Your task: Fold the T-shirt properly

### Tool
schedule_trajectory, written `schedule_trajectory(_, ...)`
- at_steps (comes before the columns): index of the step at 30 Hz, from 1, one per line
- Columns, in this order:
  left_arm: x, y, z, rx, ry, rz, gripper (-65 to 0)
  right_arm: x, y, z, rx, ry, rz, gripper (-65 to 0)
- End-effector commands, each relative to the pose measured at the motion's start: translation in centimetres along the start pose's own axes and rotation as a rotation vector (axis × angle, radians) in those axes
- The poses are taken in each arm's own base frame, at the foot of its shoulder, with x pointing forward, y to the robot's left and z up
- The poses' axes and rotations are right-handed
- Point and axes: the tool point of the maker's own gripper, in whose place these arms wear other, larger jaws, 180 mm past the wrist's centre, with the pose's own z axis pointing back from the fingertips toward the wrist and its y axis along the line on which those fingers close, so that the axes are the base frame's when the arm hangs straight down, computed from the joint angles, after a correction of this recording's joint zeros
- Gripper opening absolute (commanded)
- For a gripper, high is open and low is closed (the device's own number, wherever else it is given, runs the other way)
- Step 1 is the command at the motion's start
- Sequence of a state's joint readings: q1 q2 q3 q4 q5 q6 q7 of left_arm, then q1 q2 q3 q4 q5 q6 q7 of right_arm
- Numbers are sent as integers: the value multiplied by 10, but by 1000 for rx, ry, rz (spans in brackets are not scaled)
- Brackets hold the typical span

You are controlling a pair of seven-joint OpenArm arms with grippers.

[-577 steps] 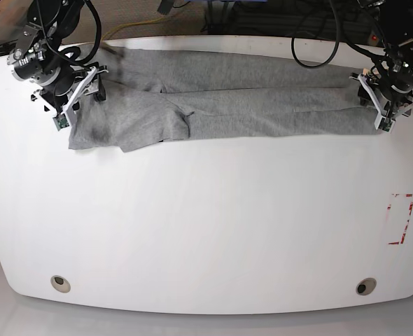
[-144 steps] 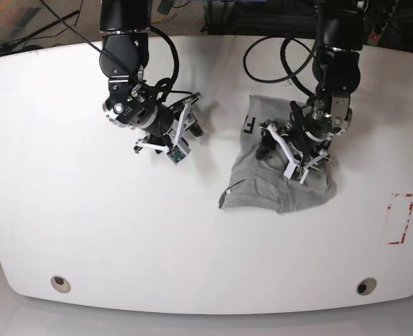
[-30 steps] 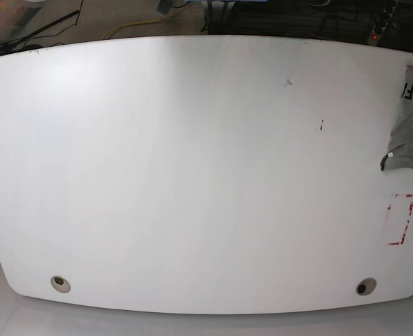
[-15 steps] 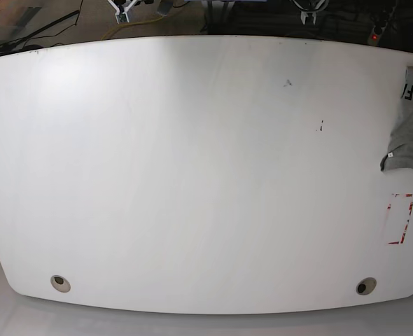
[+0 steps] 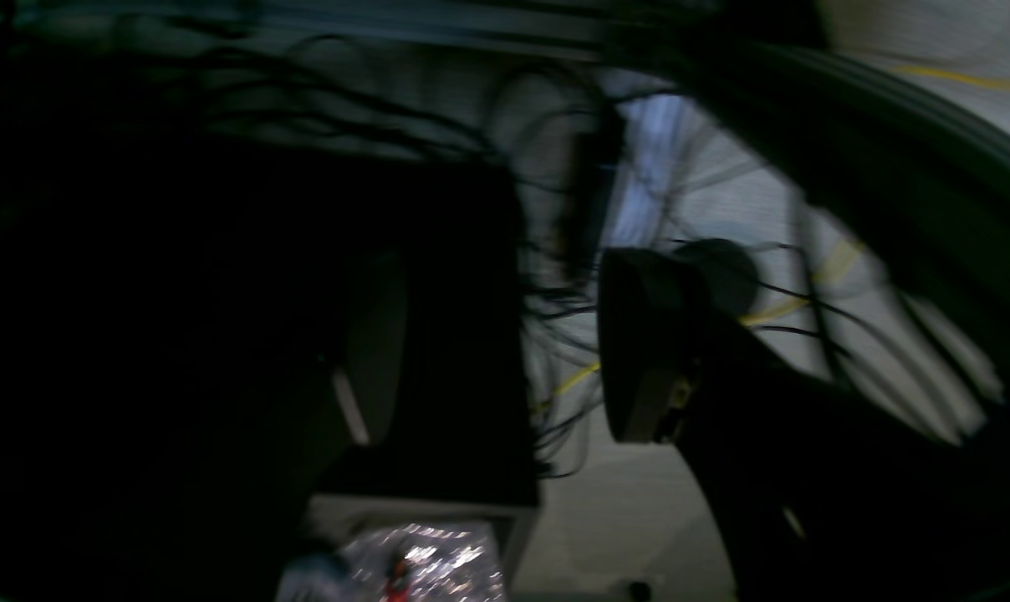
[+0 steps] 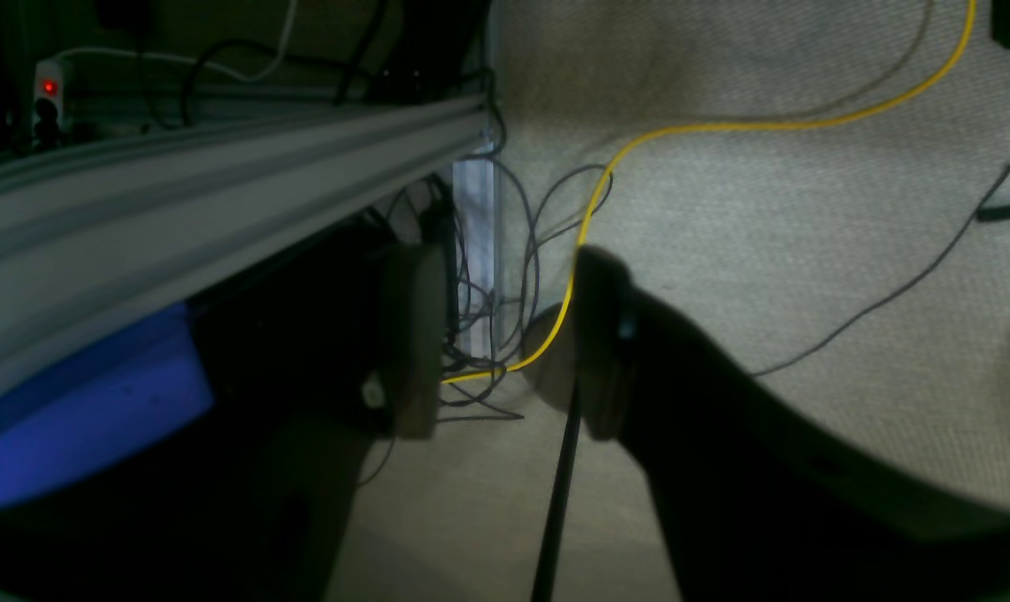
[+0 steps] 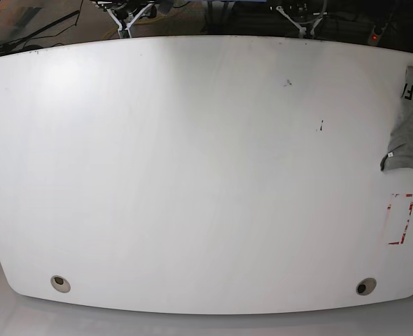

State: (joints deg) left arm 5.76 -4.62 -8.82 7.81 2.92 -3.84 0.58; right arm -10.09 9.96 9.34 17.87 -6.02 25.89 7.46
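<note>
The grey T-shirt [image 7: 411, 122] lies folded in a small bundle at the far right edge of the white table [image 7: 192, 175], with dark lettering facing up and a small white tag at its lower corner. Both grippers are far from it, behind the table's back edge. My right gripper [image 7: 133, 14] shows at the top left and my left gripper [image 7: 301, 17] at the top right. In the right wrist view the gripper [image 6: 505, 343] is open and empty above carpet. In the dark left wrist view the gripper [image 5: 505, 351] is open and empty too.
A red-marked rectangle [image 7: 400, 219] sits on the table below the shirt. Two round holes [image 7: 60, 283] [image 7: 365, 287] lie near the front edge. Behind the table are a yellow cable [image 6: 722, 125], dark cables and an aluminium rail [image 6: 221, 192].
The shirt went from spread out to a folded bundle at the right edge. In the last second both grippers' tips have shifted slightly behind the back edge; the shirt has not moved.
</note>
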Motion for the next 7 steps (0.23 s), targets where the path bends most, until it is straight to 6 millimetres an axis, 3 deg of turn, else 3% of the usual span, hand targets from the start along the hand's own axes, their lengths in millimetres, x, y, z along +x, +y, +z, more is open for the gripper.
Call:
schedule_trajectory(1,-4,3,0,5,11,-5,-319,0,-1,1,4,-7,-1,-396)
schedule_trajectory(7,-5,3,0,5,13,-5,-318,-2,0,1,5,-4,-2,-396)
